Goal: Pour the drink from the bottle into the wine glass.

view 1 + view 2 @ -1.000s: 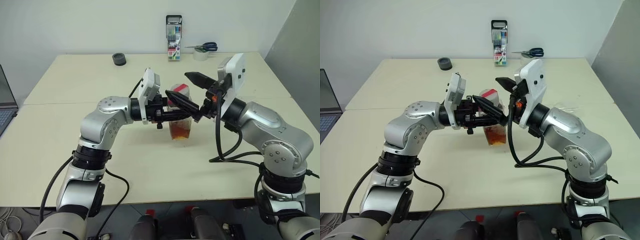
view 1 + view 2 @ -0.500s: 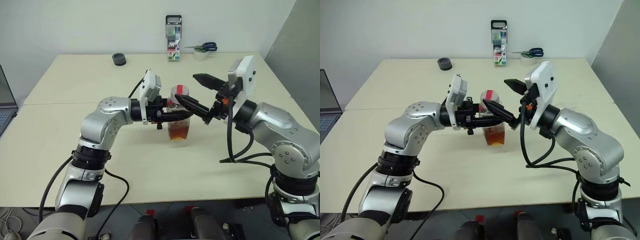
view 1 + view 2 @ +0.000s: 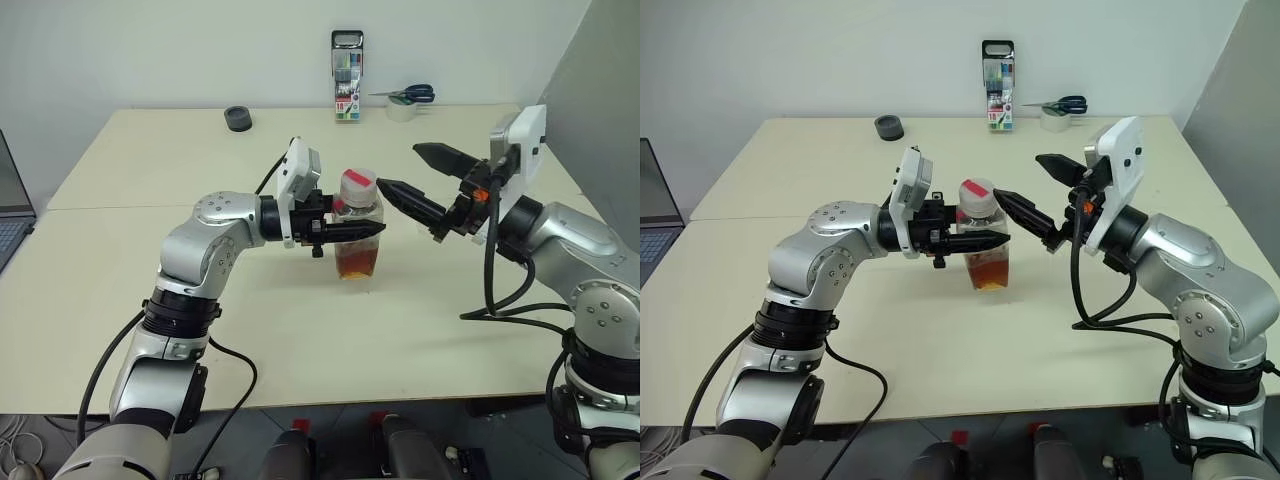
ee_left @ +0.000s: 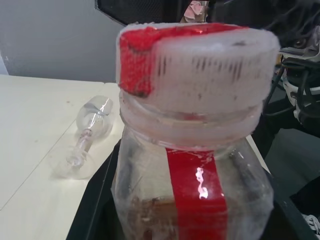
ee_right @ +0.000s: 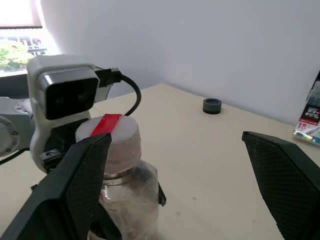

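Head view: the left end effector [image 3: 368, 229] was clamped on the bottle [image 3: 358, 232], upright just above the tabletop [image 3: 150, 160]; the right end effector [image 3: 418, 178] hung beside it, spread wide, empty. Left wrist view: the wine glass [image 4: 86, 136] lay tipped over.

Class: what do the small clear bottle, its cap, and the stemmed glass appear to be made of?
Small clear bottle: probably thin plastic, scuffed, cloudy walls.
White cap with red tape: plastic, matte, ribbed.
Stemmed wine glass, lying on the table: glass or clear plastic; glossy highlights.

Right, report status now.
Left gripper shut on bottle, cap on. Right gripper open, beside cap. Wine glass lying on its side.
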Tool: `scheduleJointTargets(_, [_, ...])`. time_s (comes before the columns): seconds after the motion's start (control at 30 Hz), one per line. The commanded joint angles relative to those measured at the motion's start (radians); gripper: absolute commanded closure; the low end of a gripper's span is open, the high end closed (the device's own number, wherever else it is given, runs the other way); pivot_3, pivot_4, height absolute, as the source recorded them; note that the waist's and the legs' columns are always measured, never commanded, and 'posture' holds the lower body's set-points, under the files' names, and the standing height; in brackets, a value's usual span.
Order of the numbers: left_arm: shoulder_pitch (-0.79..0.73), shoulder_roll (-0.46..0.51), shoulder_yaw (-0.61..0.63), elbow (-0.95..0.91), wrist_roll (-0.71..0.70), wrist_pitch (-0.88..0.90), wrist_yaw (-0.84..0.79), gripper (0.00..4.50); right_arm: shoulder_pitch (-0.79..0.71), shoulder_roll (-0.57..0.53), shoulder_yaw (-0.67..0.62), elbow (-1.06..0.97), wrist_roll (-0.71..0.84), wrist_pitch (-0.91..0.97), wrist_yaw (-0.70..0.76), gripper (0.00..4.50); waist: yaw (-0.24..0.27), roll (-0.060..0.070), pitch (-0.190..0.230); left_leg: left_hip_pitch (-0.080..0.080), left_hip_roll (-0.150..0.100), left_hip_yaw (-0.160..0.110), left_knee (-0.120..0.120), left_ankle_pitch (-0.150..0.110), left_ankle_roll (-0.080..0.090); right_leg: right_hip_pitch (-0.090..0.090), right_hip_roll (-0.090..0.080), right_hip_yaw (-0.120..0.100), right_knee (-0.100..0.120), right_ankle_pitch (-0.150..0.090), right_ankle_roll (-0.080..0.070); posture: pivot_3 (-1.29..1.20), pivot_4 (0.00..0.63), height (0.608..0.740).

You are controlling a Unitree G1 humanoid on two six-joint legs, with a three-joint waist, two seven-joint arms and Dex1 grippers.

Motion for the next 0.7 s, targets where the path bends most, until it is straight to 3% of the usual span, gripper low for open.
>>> scheduleJointTargets(0.03, [-0.034, 0.001, 0.026, -0.018, -0.015, -0.021, -0.005, 2.68, -0.034, 0.008, -0.036, -0.028, 0.087, 0.006, -0.005, 0.03, 0.000, 0.000, 0.000, 0.000, 0.000, 0.000, 0.000, 0.000, 0.000, 0.000, 0.000, 0.000, 0.000, 0.000, 0.000, 0.00, 0.150, 0.740])
scheduleJointTargets(0.27, [-0.043, -0.002, 0.026, -0.007, -0.010, -0.030, -0.003, 2.68, -0.084, 0.042, 0.037, -0.015, 0.072, -0.019, -0.036, 0.03, 0.000, 0.000, 0.000, 0.000, 0.000, 0.000, 0.000, 0.000, 0.000, 0.000, 0.000, 0.000, 0.000, 0.000, 0.000, 0.00, 0.150, 0.740])
scheduleJointTargets(0.5, [-0.049, -0.004, 0.023, -0.004, -0.009, -0.033, -0.004, 2.68, -0.081, 0.086, 0.145, 0.012, -0.038, -0.080, -0.024, 0.03, 0.000, 0.000, 0.000, 0.000, 0.000, 0.000, 0.000, 0.000, 0.000, 0.000, 0.000, 0.000, 0.000, 0.000, 0.000, 0.00, 0.150, 0.740])
scheduleJointTargets(0.7, [-0.053, 0.000, 0.025, -0.003, -0.009, -0.033, -0.006, 2.68, -0.086, 0.116, 0.151, 0.059, -0.105, -0.125, -0.036, 0.03, 0.000, 0.000, 0.000, 0.000, 0.000, 0.000, 0.000, 0.000, 0.000, 0.000, 0.000, 0.000, 0.000, 0.000, 0.000, 0.00, 0.150, 0.740])
